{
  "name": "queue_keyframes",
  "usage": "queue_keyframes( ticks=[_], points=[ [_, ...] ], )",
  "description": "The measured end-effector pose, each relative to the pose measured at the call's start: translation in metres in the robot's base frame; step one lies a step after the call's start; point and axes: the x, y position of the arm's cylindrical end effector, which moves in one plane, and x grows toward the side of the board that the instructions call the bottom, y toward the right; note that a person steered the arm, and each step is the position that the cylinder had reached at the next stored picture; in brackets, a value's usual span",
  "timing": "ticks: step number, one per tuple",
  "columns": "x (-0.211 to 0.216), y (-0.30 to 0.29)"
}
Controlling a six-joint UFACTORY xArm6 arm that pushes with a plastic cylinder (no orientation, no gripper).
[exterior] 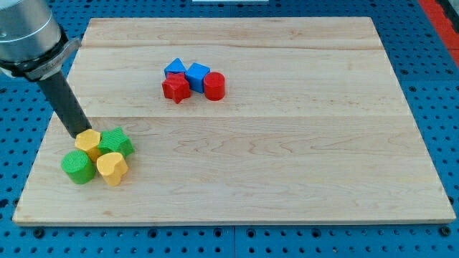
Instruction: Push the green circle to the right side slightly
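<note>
The green circle (77,166) lies near the view's bottom left of the wooden board (287,165). It touches a yellow heart block (112,168) on its right and a yellow hexagon block (89,142) above it. A green star block (116,142) sits right of the hexagon. My tip (77,134) is just above and left of the yellow hexagon, close to it, a short way above the green circle.
A second cluster sits in the upper middle: a blue block (175,69), a blue block (197,73), a red star block (176,88) and a red cylinder (214,85). The board's left edge runs close to the green circle.
</note>
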Motion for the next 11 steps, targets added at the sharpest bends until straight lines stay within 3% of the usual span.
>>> queue_keyframes(
  ticks=[2, 4, 11],
  points=[
    [0.017, -0.034],
    [0.059, -0.026],
    [0.056, 0.015]
  ],
)
